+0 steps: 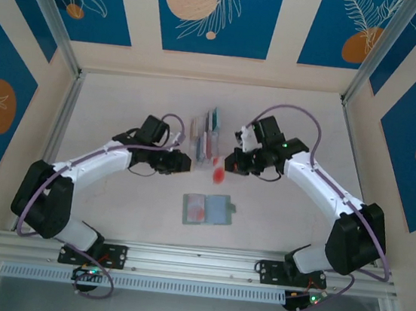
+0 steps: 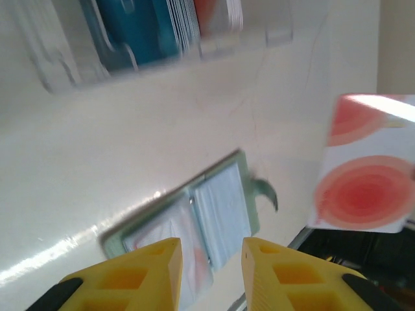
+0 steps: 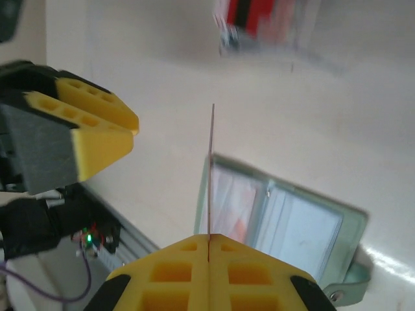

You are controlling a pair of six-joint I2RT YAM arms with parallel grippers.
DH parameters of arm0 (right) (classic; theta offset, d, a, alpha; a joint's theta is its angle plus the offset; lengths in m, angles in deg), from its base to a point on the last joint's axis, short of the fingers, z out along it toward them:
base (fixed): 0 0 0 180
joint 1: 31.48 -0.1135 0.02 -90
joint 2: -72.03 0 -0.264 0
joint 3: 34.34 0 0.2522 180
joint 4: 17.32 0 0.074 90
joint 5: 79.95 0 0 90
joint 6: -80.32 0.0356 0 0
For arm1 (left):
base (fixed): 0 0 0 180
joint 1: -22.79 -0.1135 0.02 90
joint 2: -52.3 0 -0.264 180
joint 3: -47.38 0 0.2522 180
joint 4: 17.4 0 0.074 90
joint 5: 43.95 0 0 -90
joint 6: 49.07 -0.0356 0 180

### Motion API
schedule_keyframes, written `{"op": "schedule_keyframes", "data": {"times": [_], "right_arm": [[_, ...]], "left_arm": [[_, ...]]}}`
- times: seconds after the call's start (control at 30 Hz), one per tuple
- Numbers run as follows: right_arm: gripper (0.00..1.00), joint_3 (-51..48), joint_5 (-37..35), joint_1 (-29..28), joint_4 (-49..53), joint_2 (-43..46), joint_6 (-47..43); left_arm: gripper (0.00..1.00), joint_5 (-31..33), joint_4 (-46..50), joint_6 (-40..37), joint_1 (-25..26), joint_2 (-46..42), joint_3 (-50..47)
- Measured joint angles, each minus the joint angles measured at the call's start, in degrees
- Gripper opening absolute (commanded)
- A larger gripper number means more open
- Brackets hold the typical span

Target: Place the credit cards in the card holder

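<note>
Top external view: right end effector (image 1: 228, 163) pinches a red-spotted credit card (image 1: 219, 174) at 12 o'clock of the open card holder (image 1: 207, 209), left end effector (image 1: 186, 163) spread, empty; this slim pinch could let it twist past the pocket

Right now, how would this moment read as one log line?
right gripper: shut on red-circled card | left gripper: open, empty | card holder: lying open | clear rack: holds more cards
</note>
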Motion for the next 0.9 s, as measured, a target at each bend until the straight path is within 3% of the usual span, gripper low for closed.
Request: {"op": "schedule_keyframes", "data": {"times": [0.33, 0.9], "right_arm": [[0.00, -14.3, 9.2, -0.3, -10.9, 0.0, 4.1], [0.00, -22.0, 11.8, -2.5, -18.3, -3.1, 6.4]], "left_arm": [[0.30, 0.8, -3.3, 1.1, 8.7, 7.2, -1.9], [0.29, 2.1, -7.4, 1.5, 9.1, 12.7, -4.9]]}}
